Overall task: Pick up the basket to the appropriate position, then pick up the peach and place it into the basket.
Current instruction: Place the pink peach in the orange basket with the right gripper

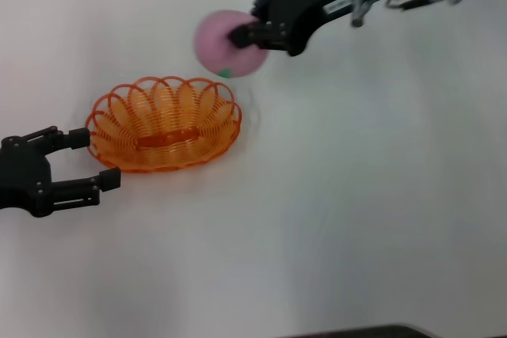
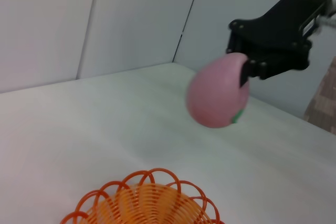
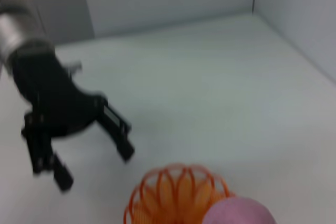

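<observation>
The orange openwork basket [image 1: 165, 124] sits on the white table, left of centre. My right gripper [image 1: 247, 34] is shut on the pink peach [image 1: 222, 43] and holds it in the air just beyond the basket's far right rim. The peach's green spot faces down. In the left wrist view the peach [image 2: 216, 94] hangs in the right gripper [image 2: 247, 69] beyond the basket [image 2: 143, 203]. My left gripper [image 1: 95, 161] is open, just left of the basket, apart from it. The right wrist view shows the peach [image 3: 239, 212], the basket [image 3: 176, 198] and the left gripper [image 3: 94, 163].
The white table [image 1: 356, 219] extends wide to the right and front of the basket. Grey wall panels [image 2: 131, 19] stand behind the table. A dark edge [image 1: 372, 332] shows at the table's front.
</observation>
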`<state>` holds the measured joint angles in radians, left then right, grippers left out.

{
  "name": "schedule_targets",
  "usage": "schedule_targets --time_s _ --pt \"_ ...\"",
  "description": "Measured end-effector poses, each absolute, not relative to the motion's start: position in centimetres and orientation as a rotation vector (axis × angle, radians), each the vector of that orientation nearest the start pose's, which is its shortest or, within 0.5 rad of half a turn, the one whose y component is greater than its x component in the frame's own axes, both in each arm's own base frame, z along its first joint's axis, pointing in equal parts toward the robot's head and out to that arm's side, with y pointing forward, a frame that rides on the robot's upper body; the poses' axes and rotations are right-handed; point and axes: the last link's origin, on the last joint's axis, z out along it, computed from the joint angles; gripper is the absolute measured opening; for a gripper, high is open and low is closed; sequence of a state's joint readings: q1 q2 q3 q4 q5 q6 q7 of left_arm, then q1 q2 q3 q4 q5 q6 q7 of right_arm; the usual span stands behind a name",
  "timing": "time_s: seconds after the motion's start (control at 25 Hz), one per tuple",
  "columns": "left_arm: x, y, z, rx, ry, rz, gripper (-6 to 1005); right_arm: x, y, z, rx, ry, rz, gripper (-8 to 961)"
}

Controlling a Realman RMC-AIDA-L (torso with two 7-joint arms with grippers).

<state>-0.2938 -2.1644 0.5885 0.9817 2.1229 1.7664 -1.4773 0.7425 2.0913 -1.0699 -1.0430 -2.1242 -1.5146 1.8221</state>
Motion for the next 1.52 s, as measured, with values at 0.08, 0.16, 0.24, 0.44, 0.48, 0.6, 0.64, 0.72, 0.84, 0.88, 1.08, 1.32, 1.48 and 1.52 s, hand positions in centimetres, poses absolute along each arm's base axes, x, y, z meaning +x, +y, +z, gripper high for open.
schedule_targets --time_s 0.08,0.16,0.24,0.44,0.48,0.6,0.64,0.72,0.84,0.88,1.08,1.32,1.48,1.52 --pt "-29.8 26.0 2.7 -2.69 -0.775 -0.621 905 14.3 38.4 -1.7 -2.95 0.323 0.384 54" --pt "-29.8 26.0 2.7 -2.689 -0.775 -0.623 905 15.2 38.4 -3.2 -2.929 0.348 0.489 54" --pt "-29.8 26.0 2.6 -2.69 -0.777 -0.627 905 15.8 38.1 -4.6 -2.916 0.359 0.573 54" --pt "-29.7 26.3 2.5 -2.691 -0.777 -0.634 904 16.6 37.0 -7.4 -2.834 0.378 0.811 53" --pt "-29.6 26.3 2.4 -2.694 -0.778 -0.64 904 16.8 36.8 -7.9 -2.814 0.375 0.841 53" --pt "-29.5 26.4 2.3 -2.696 -0.778 -0.643 904 17.1 36.3 -9.0 -2.774 0.367 0.883 53" --pt "-29.5 26.4 2.3 -2.696 -0.776 -0.644 904 17.1 36.2 -9.4 -2.761 0.361 0.893 53" --pt "-29.5 26.4 2.3 -2.696 -0.775 -0.644 904 17.3 35.8 -9.9 -2.747 0.367 0.903 53" --pt "-29.5 26.4 2.3 -2.696 -0.773 -0.645 904 17.5 35.5 -10.3 -2.738 0.372 0.912 53" --pt "-29.5 26.5 2.4 -2.694 -0.773 -0.646 904 17.6 35.4 -10.5 -2.74 0.372 0.909 53" --pt "-29.4 26.5 2.4 -2.692 -0.772 -0.649 904 17.7 35.2 -10.6 -2.743 0.385 0.907 53" --pt "-29.2 26.7 2.3 -2.7 -0.763 -0.65 904 17.8 35.1 -10.7 -2.746 0.39 0.904 54" --pt "-29.1 26.7 2.3 -2.705 -0.767 -0.655 904 17.9 35.0 -10.8 -2.749 0.394 0.903 96" --pt "-29.1 26.7 2.3 -2.706 -0.768 -0.656 904 17.9 35.0 -10.8 -2.749 0.394 0.903 110"
